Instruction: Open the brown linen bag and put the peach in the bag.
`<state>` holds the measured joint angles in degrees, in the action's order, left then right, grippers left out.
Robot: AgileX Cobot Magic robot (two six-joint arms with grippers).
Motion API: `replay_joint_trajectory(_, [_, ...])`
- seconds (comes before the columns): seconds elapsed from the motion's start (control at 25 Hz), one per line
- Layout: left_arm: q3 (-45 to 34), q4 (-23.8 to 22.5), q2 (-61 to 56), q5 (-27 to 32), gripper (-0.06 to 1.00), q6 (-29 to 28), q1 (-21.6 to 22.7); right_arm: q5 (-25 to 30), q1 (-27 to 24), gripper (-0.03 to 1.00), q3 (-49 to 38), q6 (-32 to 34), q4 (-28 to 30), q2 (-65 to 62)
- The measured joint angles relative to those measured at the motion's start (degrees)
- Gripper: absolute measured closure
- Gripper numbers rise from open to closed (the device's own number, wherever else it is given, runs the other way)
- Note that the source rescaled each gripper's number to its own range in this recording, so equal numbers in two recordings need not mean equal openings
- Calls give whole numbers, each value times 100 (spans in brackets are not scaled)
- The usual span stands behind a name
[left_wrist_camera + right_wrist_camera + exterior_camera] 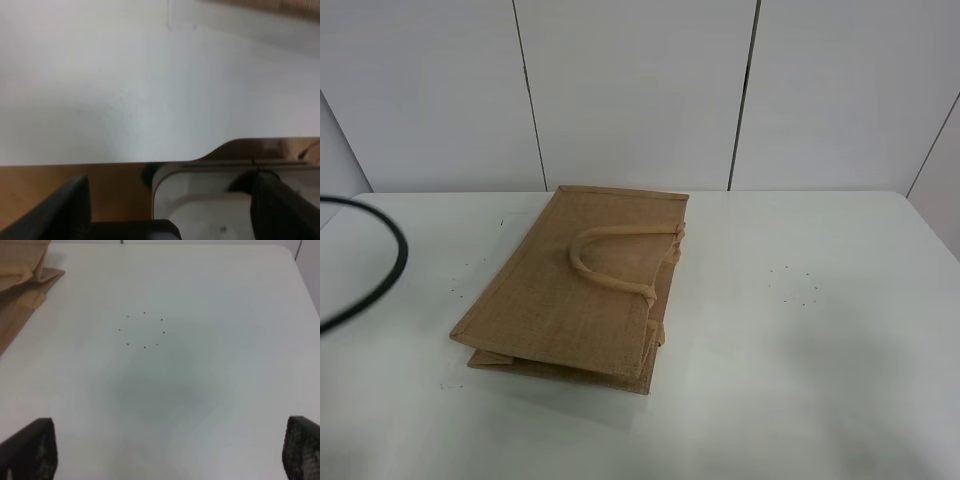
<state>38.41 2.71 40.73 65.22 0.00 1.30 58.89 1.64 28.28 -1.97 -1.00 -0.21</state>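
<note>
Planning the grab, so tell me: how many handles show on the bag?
1: a handle lying on top of the flat bag. A second may be hidden underneath.

A white table [800, 340] fills the scene. A black cable [380, 275] curves over its left edge. A ring of small dark dots [144, 330] marks its right part.

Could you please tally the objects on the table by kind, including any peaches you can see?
Brown linen bag, lying flat: 1
Peaches: 0 in view
Total: 1
</note>
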Motion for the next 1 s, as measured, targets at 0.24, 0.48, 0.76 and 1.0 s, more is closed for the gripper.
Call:
replay_joint_trajectory(0.24, [-958, 0, -1702, -388, -3, 187, 0, 0, 0, -3, 0, 0, 0, 0])
replay_joint_trajectory(0.48, [-980, 0, -2819, -461, -1, 332, 0, 0, 0, -3, 0, 0, 0, 0])
replay_joint_trajectory(0.76, [-986, 0, -3592, -481, -1, 345, 0, 0, 0, -3, 0, 0, 0, 0])
replay_joint_trajectory(1.0, [-987, -44, -4095, -481, -1, 297, 0, 0, 0, -3, 0, 0, 0, 0])
